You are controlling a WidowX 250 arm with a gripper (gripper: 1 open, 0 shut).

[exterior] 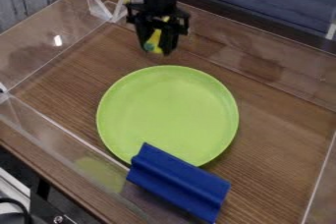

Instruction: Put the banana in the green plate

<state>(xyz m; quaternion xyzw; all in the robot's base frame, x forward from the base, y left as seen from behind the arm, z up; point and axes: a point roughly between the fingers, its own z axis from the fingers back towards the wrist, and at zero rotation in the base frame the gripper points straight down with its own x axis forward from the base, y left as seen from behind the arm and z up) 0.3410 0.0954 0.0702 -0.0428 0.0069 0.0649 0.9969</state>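
My tool [156, 41] grasps the banana [153, 40] between its fingers, held above the counter [282, 120] just beyond the plate [168, 115].

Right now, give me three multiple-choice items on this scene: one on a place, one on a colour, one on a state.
1. Where does the blue block lie?
A. On the near rim of the green plate
B. Behind the gripper
C. Outside the clear walls

2. What colour is the plate?
A. Red
B. Lime green
C. White

3. What state is the gripper in?
A. Open above the plate's centre
B. Shut on the block
C. Shut on the banana, beyond the plate's far edge

Key: 1 A, the block overlaps the plate's front edge. 2 B, the plate is plainly lime green. 3 C, yellow shows between the closed fingers, above the wood behind the plate.
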